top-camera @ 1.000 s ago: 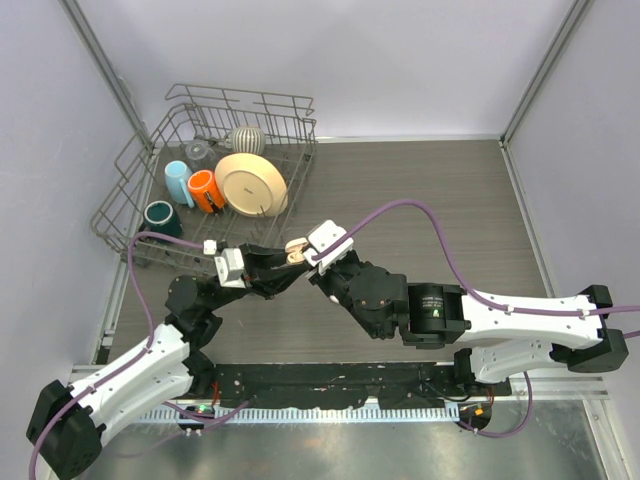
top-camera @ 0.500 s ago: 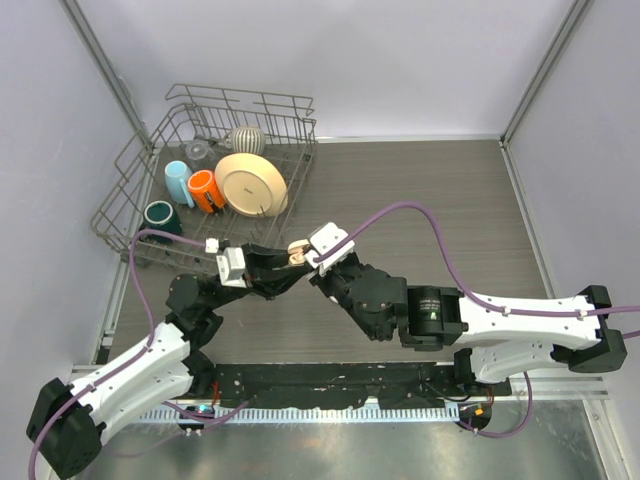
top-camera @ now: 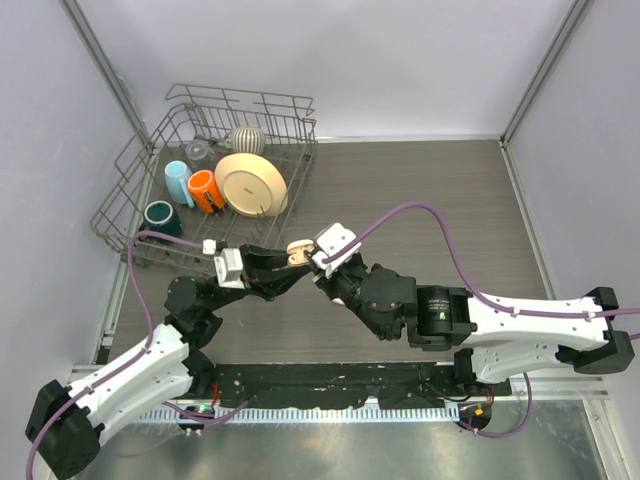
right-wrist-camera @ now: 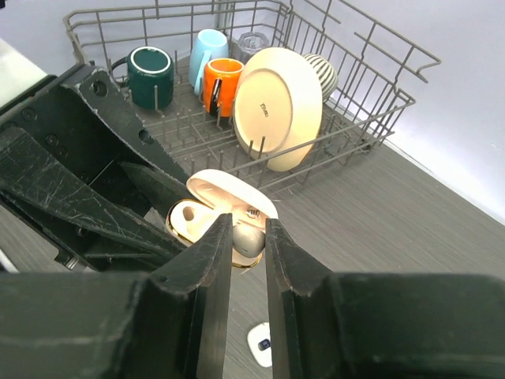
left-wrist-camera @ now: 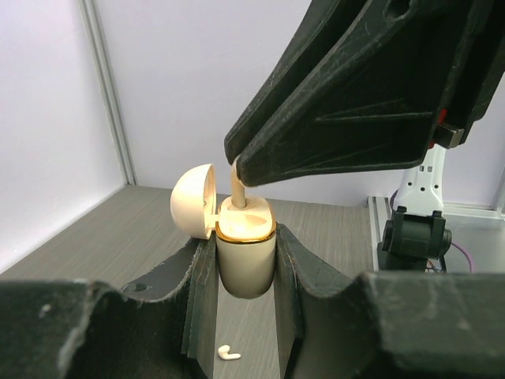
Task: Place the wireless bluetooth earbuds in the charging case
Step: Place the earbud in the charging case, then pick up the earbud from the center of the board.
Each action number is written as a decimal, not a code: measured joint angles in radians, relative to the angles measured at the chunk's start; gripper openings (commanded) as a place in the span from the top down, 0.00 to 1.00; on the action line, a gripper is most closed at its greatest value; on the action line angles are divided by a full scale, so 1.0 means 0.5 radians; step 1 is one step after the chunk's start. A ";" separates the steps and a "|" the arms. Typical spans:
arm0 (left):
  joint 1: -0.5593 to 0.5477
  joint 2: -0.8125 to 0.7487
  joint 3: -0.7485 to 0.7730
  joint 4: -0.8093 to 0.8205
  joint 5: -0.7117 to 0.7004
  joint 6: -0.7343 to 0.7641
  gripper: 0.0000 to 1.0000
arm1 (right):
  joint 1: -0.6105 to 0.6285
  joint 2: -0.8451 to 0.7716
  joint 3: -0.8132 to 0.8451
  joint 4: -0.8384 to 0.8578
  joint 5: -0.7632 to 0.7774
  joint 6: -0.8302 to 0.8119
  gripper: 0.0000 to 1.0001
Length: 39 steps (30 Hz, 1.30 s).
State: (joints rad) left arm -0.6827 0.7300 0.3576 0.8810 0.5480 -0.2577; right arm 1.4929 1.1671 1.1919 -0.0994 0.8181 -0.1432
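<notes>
Left jaws clamped on charging case (left-wrist-camera: 245, 253), lid open, held off the bench (top-camera: 450, 200). Right jaws pinch an earbud (right-wrist-camera: 246, 239) at the case's opening. Second earbud (left-wrist-camera: 229, 354) loose on bench below. Dish rack (top-camera: 190, 115) holds plate (top-camera: 251, 184) and orange mug (top-camera: 204, 190).

The table (top-camera: 440, 190) lies open across its right half; the dish rack (top-camera: 296, 140) (partly filled) blocks the far-left corner.
</notes>
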 measured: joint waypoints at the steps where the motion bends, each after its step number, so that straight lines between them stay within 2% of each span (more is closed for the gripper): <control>1: -0.003 0.000 0.000 0.002 -0.002 -0.002 1.00 | -0.001 -0.004 0.000 -0.022 -0.019 0.011 0.99; 6: -0.011 0.002 0.000 0.022 -0.002 -0.008 1.00 | -0.008 -0.005 0.002 -0.122 -0.092 0.069 0.99; 8: -0.013 0.008 0.000 0.027 -0.003 -0.010 1.00 | -0.015 -0.007 0.012 -0.146 -0.108 0.092 0.94; 11: -0.014 0.011 0.000 0.040 -0.002 -0.011 1.00 | -0.020 -0.013 0.021 -0.167 -0.123 0.124 0.65; 12: -0.015 0.011 0.000 0.041 -0.002 -0.011 1.00 | -0.021 -0.018 0.021 -0.172 -0.127 0.136 0.50; 14: -0.018 0.012 0.000 0.045 -0.011 -0.008 1.00 | -0.020 -0.033 0.021 -0.169 -0.160 0.179 0.39; 15: -0.018 0.017 -0.001 0.056 -0.033 -0.009 1.00 | -0.016 -0.058 0.022 -0.187 -0.214 0.201 0.28; 21: -0.016 0.018 -0.001 0.124 -0.080 -0.010 1.00 | 0.001 -0.198 0.020 -0.160 -0.280 0.314 0.08; 24: -0.016 0.015 -0.001 0.132 -0.085 -0.010 1.00 | 0.000 -0.346 0.021 -0.094 -0.202 0.376 0.03; 29: -0.016 -0.011 -0.001 0.132 -0.086 -0.011 1.00 | -0.014 -0.533 0.029 -0.034 0.202 0.505 0.02; 33: -0.016 -0.057 -0.002 0.133 -0.087 -0.012 1.00 | -0.134 -0.559 0.089 -0.220 0.523 0.729 0.03; 35: -0.016 -0.076 -0.002 0.135 -0.087 -0.017 1.00 | -0.365 -0.536 0.124 -0.424 0.469 0.903 0.07; 36: -0.016 -0.083 -0.002 0.137 -0.087 -0.020 1.00 | -0.511 -0.519 0.128 -0.505 0.394 0.984 0.15; 37: -0.016 -0.089 -0.002 0.139 -0.088 -0.027 1.00 | -0.783 -0.478 0.132 -0.616 0.225 1.099 0.20; 39: -0.016 -0.097 -0.002 0.139 -0.088 -0.037 1.00 | -1.157 -0.375 0.094 -0.745 -0.034 1.270 0.28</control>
State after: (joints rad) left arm -0.6907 0.6815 0.3565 0.9504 0.5041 -0.2760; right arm 0.9142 0.9798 1.2388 -0.4717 0.8013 0.4919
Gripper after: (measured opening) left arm 0.318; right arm 0.837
